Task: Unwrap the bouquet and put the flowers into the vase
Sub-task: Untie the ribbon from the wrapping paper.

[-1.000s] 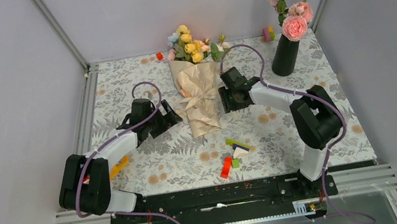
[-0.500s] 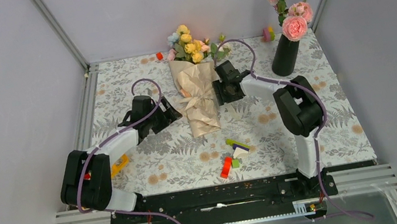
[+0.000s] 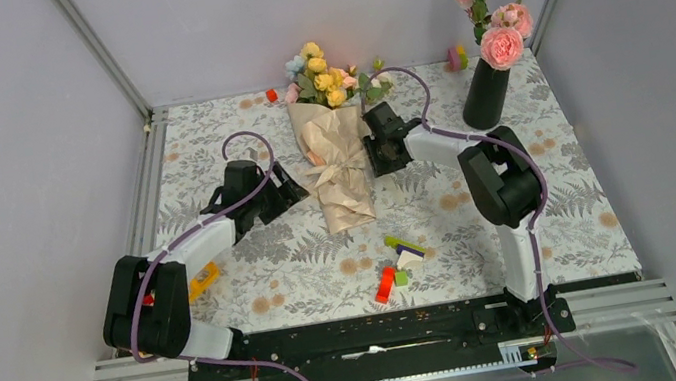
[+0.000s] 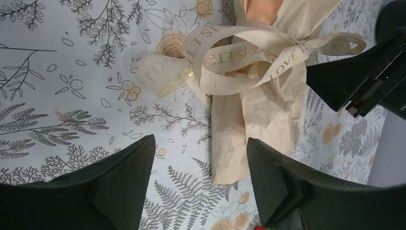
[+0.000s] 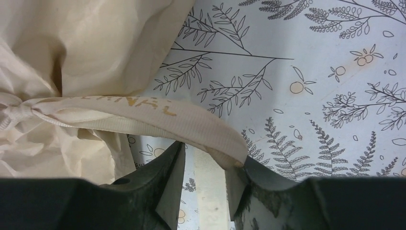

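Toward twelve o'clock on the surface (image 3: 277, 280), the bouquet (image 3: 338, 165) lies wrapped. Left pincer (image 4: 201, 141) is spread, empty; right pincer (image 5: 208, 158) straddles the ribbon tail (image 5: 143, 112), grip impossible to tell. A skewed pull might jam the knot (image 4: 249, 67) or drag everything.

White-and-black arms (image 3: 193, 247), purple cables (image 3: 242, 142), black jaws

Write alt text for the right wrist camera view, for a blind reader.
A cream ribbon with gold lettering runs from the knot on the paper-wrapped bouquet, at left, down across the tips of the right gripper, whose dark fingers stand slightly apart at the bottom edge. A fern-printed tablecloth fills the rest.
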Controlling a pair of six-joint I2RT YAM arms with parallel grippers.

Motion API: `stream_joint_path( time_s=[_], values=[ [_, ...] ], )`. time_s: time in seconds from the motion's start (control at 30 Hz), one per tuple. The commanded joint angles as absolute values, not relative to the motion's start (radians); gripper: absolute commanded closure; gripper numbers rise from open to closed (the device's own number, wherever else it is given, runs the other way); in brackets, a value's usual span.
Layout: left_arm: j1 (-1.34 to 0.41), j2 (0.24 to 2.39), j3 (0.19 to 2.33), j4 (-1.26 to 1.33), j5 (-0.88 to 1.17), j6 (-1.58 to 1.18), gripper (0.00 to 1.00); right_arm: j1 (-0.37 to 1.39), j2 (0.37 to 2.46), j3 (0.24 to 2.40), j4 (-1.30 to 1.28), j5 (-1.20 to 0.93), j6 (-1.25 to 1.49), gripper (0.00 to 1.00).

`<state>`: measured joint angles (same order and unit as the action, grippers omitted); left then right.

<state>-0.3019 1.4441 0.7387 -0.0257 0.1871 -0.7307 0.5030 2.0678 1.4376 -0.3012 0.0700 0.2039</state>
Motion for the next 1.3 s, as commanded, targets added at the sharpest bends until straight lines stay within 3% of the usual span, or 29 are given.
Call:
stream_joint_path(
  time_s=[0.0, 0.13, 0.37, 0.63, 1.07, 1.17, 1.27],
  values=[
    [-0.305, 1.437, 0.763, 0.033, 0.163, -0.74, 0.26, 0.506, 2.088, 1.478, -0.304, 0.044, 0.204, 0.64],
    [-0.305, 1.45, 0.789, 0.03, 0.151, -0.739, 0.27, 0.508, 2.089, 1.472, -0.311, 0.039, 0.205, 1.0],
    [-0.305, 1.517, 0.869, 0.01, 0.105, -0.713, 0.29, 0.509, 1.963, 1.373, -0.273, 0.055, 0.215, 1.0],
    [-0.307, 1.656, 0.995, 0.002, 0.097, -0.675, 0.43, 0.509, 1.894, 1.327, -0.262, 0.013, 0.226, 1.0],
    [-0.372, 1.774, 1.117, -0.163, -0.069, -0.573, 0.48, 0.509, 1.864, 1.304, -0.237, -0.046, 0.263, 1.0],
    [-0.373, 1.797, 1.127, -0.152, -0.046, -0.58, 0.57, 0.509, 1.859, 1.303, -0.236, -0.046, 0.263, 1.0],
    [-0.373, 1.811, 1.148, -0.144, -0.034, -0.58, 0.72, 0.509, 1.856, 1.302, -0.237, -0.045, 0.264, 1.0]
  ],
)
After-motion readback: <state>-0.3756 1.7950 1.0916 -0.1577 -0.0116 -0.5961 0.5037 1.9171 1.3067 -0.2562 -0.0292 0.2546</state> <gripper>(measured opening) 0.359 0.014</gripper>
